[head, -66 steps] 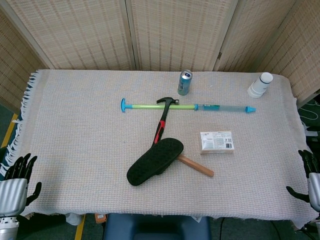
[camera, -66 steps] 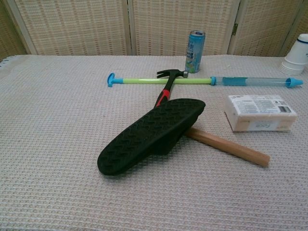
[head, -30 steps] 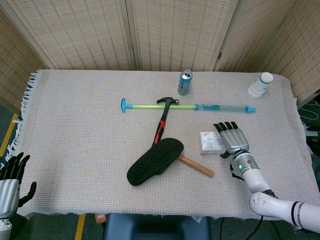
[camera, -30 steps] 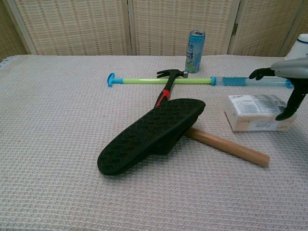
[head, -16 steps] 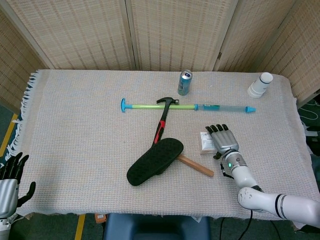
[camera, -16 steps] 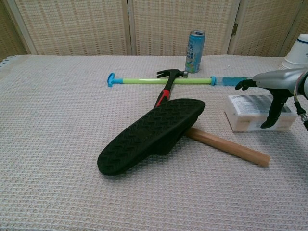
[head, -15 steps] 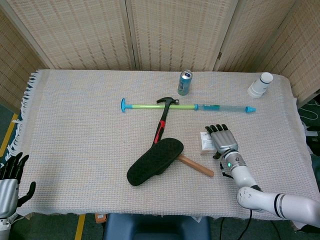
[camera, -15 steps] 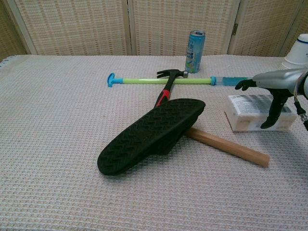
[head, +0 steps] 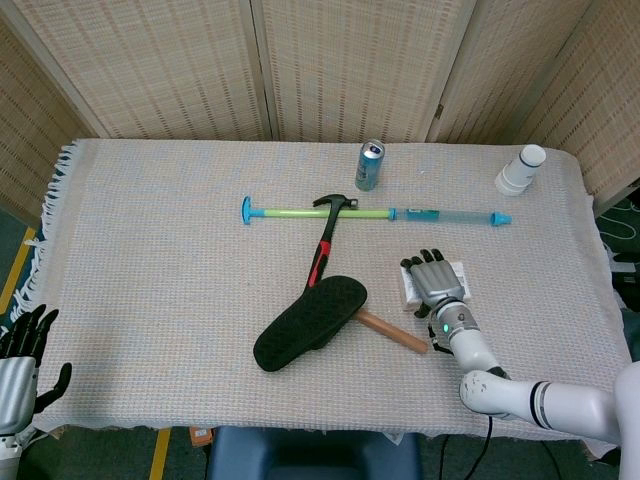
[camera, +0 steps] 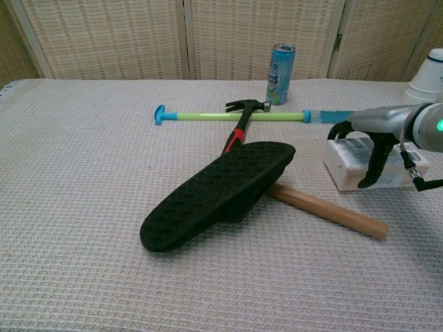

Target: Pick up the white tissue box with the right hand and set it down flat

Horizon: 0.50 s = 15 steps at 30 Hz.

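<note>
Right hand (head: 436, 283) lies palm-down over the tissue box (head: 458, 275), its fingers (head: 424, 261) reaching across the top toward the far edge; in the chest view the same hand (camera: 370, 135) has its fingers curled over the box's (camera: 344, 168) top and its thumb hanging down the near face, so it wraps the box, though whether it presses firmly enough to grip it cannot be told. The box lies flat on the cloth (head: 160, 250) at the right side of the table, mostly hidden under the hand in the head view, with only its left and right ends showing. Just to the left of the box, the wooden handle of a hammer (head: 324, 249) runs out from under a black slipper (head: 310, 322) that rests tilted on it, sole up; another hammer's head lies across a long green and blue rod (head: 372, 213) stretched left to right beyond the box. Behind the rod stands a can (head: 370, 165), upright, and near the far right corner stands a stack of white cups (head: 521, 170). Left hand (head: 24, 365) hangs off the near left edge of the table, well apart from everything, fingers spread and holding nothing.
</note>
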Each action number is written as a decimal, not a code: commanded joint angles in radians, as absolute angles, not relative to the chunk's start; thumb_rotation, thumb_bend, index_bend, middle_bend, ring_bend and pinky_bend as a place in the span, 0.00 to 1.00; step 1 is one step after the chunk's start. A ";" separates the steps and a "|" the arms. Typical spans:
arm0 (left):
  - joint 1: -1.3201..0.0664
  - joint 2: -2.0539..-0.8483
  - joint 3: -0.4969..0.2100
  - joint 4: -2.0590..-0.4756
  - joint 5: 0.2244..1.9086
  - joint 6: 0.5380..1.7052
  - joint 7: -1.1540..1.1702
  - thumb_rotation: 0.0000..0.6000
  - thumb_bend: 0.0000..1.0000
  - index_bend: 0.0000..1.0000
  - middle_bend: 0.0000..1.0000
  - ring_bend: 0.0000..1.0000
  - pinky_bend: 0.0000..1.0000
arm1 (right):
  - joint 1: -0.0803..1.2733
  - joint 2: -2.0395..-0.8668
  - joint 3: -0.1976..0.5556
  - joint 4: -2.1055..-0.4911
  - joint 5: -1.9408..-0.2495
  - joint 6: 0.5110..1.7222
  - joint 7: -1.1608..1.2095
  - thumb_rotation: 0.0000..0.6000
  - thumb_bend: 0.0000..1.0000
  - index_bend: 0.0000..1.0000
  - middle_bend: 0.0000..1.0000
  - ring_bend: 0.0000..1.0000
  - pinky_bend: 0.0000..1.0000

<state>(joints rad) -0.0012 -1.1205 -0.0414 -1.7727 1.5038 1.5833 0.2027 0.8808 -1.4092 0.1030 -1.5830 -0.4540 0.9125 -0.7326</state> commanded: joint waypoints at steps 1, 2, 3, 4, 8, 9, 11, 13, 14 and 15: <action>-0.003 -1.121 -0.042 -1.772 1.500 1.580 0.203 1.00 0.40 0.07 0.00 0.00 0.17 | 0.882 -1.415 0.097 -1.577 -0.459 0.926 -0.729 1.00 0.09 0.24 0.21 0.02 0.00; -0.003 -1.121 -0.042 -1.771 1.499 1.579 0.204 1.00 0.40 0.07 0.00 0.00 0.17 | 0.882 -1.417 0.094 -1.575 -0.460 0.930 -0.728 1.00 0.09 0.26 0.23 0.03 0.00; -0.003 -1.121 -0.042 -1.771 1.499 1.578 0.204 1.00 0.40 0.07 0.00 0.00 0.17 | 0.882 -1.418 0.091 -1.573 -0.460 0.935 -0.728 1.00 0.09 0.27 0.24 0.04 0.00; -0.004 -1.122 -0.043 -1.771 1.498 1.578 0.204 1.00 0.40 0.07 0.00 0.00 0.17 | 0.882 -1.419 0.088 -1.570 -0.460 0.938 -0.728 1.00 0.09 0.28 0.25 0.04 0.00; -0.003 -1.122 -0.044 -1.770 1.497 1.580 0.204 1.00 0.40 0.07 0.00 0.00 0.17 | 0.882 -1.423 0.081 -1.561 -0.463 0.946 -0.727 1.00 0.09 0.32 0.29 0.07 0.00; -0.003 -1.123 -0.044 -1.770 1.496 1.579 0.204 1.00 0.40 0.07 0.00 0.00 0.17 | 0.881 -1.425 0.080 -1.558 -0.470 0.949 -0.724 1.00 0.09 0.35 0.31 0.08 0.00; -0.004 -1.123 -0.043 -1.770 1.496 1.578 0.206 1.00 0.40 0.07 0.00 0.00 0.17 | 0.879 -1.430 0.079 -1.552 -0.487 0.959 -0.717 1.00 0.09 0.41 0.34 0.11 0.00; -0.004 -1.124 -0.042 -1.770 1.497 1.577 0.208 1.00 0.40 0.07 0.00 0.00 0.17 | 0.874 -1.437 0.080 -1.545 -0.515 0.971 -0.705 1.00 0.09 0.45 0.37 0.14 0.00; -0.004 -1.125 -0.042 -1.770 1.497 1.578 0.208 1.00 0.40 0.07 0.00 0.00 0.17 | 0.870 -1.440 0.082 -1.542 -0.530 0.977 -0.696 1.00 0.09 0.48 0.38 0.15 0.00; -0.004 -1.125 -0.042 -1.770 1.498 1.578 0.209 1.00 0.40 0.07 0.00 0.00 0.17 | 0.864 -1.444 0.086 -1.537 -0.553 0.987 -0.682 1.00 0.09 0.50 0.40 0.17 0.00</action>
<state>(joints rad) -0.0038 -1.1247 -0.0421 -1.7698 1.4979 1.5781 0.2086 0.8722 -1.4367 0.0819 -1.5451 -0.5272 0.9727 -0.6997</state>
